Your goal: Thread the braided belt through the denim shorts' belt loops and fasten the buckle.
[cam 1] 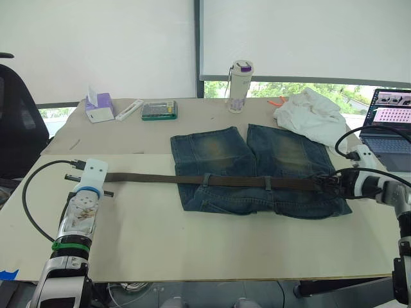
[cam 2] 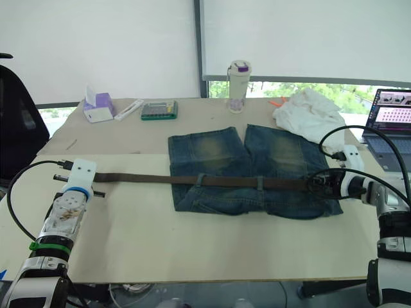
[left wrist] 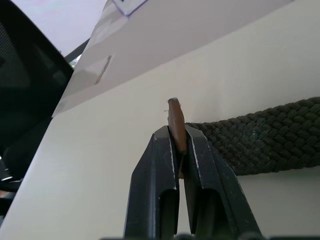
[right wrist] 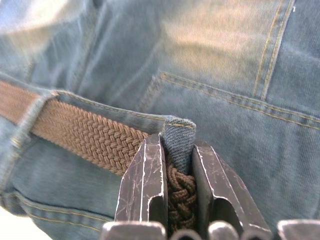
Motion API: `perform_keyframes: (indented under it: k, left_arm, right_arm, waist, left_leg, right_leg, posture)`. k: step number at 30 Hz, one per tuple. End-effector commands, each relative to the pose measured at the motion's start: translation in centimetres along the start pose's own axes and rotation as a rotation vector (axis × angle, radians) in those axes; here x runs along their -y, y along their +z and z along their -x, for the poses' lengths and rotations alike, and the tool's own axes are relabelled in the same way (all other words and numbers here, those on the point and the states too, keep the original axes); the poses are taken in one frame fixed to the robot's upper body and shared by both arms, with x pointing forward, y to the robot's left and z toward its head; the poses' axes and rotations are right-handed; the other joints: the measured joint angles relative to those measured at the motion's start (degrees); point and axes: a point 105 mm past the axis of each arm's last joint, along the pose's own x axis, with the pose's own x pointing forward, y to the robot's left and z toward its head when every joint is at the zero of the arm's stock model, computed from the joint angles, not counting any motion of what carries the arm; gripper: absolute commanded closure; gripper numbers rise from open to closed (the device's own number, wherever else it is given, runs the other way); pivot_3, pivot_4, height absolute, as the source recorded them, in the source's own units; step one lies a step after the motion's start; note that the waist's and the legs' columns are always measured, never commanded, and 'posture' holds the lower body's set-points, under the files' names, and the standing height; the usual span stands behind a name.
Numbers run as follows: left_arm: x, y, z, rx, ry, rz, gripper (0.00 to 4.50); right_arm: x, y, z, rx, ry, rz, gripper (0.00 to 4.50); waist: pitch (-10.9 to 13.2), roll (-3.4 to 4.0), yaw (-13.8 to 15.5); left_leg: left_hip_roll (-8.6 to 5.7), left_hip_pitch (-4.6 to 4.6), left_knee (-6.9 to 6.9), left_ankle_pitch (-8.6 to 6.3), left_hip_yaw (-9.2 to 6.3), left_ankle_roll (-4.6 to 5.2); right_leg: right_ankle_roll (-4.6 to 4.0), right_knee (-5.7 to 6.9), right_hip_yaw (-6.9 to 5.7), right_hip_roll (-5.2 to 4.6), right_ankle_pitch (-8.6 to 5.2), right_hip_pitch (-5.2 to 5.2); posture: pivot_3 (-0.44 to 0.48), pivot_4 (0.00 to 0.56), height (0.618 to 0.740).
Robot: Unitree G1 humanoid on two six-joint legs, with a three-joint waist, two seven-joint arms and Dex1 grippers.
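**Belt pulled straight through the loops, one end in each end effector**

The denim shorts (cam 1: 257, 168) lie flat on the worktop (cam 1: 192, 237) with the waistband toward the robot. The braided belt (cam 1: 154, 178) runs across this waistband and passes under at least two belt loops (cam 1: 205, 179), so the threading seems mostly done. The left end effector (left wrist: 177, 150) is closed on the leather tip of the belt, well to the left of the shorts. The right end effector (right wrist: 177, 170) is closed on the braided strap together with a fold of denim at the right end of the waistband. I judge that the two ends are held apart to keep the belt tight and straight. The buckle should be near the right end effector, but I cannot make it out clearly, and it is not fastened.

The long free part of the belt lies on bare worktop at the left, with much open room there. On the right there is less room: a laptop (cam 1: 390, 128) and a white cloth (cam 1: 311, 112) are near, and the worktop edge is close to the right arm. A bottle (cam 1: 240, 86), a calculator (cam 1: 159, 110) and a tissue box (cam 1: 98, 107) stand far behind.
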Motion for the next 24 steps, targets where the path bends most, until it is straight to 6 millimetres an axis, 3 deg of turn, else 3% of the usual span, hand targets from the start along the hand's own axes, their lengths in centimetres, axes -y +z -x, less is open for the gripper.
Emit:
perform_keyframes:
  k: [1,4,7,9,12,15,17,22,24]
  left_arm:
    - [-4.4,-1.5,-0.1,-0.085,0.185,0.021,4.50]
    - [-5.0,-2.1,-0.1,-0.111,0.216,0.042,4.50]
    - [-3.4,-2.1,-0.5,-0.111,0.123,0.105,4.50]
    - [-1.3,-0.9,-0.8,-0.075,0.008,0.164,3.70]
    - [-0.1,0.7,-1.1,-0.019,-0.064,0.152,2.75]
    - [-0.3,3.5,-1.3,0.086,-0.060,0.125,1.73]
    - [-0.5,7.8,-0.9,0.269,-0.060,0.064,1.11]
    - [0.4,14.3,0.3,0.504,-0.070,0.009,1.06]
    - [3.2,16.9,1.4,0.594,-0.221,0.078,1.06]
  right_arm:
    - [0.1,1.8,1.2,0.128,-0.028,-0.032,4.26]
    - [-0.4,2.0,1.3,0.180,-0.015,-0.076,4.26]
    - [-1.7,2.0,1.1,0.219,0.022,-0.125,4.26]
    - [-2.7,1.5,0.8,0.221,0.043,-0.132,4.26]
    - [-3.5,0.9,0.8,0.215,0.046,-0.121,4.26]
    - [-3.8,0.7,0.9,0.224,0.038,-0.119,4.26]
    - [-3.8,0.7,1.1,0.233,0.032,-0.123,4.26]
    - [-3.9,0.3,0.9,0.235,0.029,-0.127,4.26]
    - [-4.0,0.2,0.9,0.237,0.029,-0.127,4.26]
  waist:
    - [0.0,0.00,-0.1]
    - [0.0,0.00,-0.3]
    - [0.0,0.00,-0.2]
    - [0.0,0.00,-0.2]
    - [0.0,0.02,-0.1]
    - [0.0,-0.01,0.1]
    - [0.0,-0.01,0.1]
    - [0.0,-0.09,0.5]
    - [0.0,-0.08,0.6]
  left_leg:
    - [0.00,-0.01,0.00,0.00,0.00,0.00]
    - [-0.02,0.02,0.02,0.00,0.02,0.00]
    - [-0.02,0.03,0.02,0.00,0.03,0.00]
    - [-0.02,0.03,0.03,0.00,0.03,0.00]
    - [-0.06,0.02,0.04,0.00,0.03,0.00]
    - [-0.08,-0.03,0.09,0.01,0.03,0.01]
    - [-0.08,-0.05,0.10,0.01,0.03,0.01]
    - [-0.09,-0.10,0.13,0.01,0.04,0.01]
    - [-0.08,-0.10,0.13,0.02,0.04,0.01]
  right_leg:
    - [0.00,0.06,0.00,-0.01,0.00,0.00]
    - [0.01,0.32,0.00,0.00,0.00,-0.06]
    - [0.01,0.39,-0.05,0.03,0.00,-0.09]
    - [0.01,0.42,-0.08,0.02,0.00,-0.09]
    - [0.01,0.43,-0.11,0.02,0.00,-0.09]
    - [0.01,0.42,-0.21,0.05,0.00,-0.09]
    - [0.01,0.42,-0.22,0.05,0.00,-0.09]
    - [0.01,0.39,-0.25,0.08,0.00,-0.09]
    - [0.02,0.39,-0.24,0.12,0.00,-0.08]
  posture:
    - [0.000,0.150,0.740]
    - [0.000,0.150,0.740]
    - [0.000,0.150,0.740]
    - [0.000,0.150,0.740]
    - [0.000,0.150,0.740]
    - [0.000,0.150,0.740]
    - [0.000,0.150,0.740]
    - [0.000,0.150,0.740]
    - [0.000,0.150,0.740]
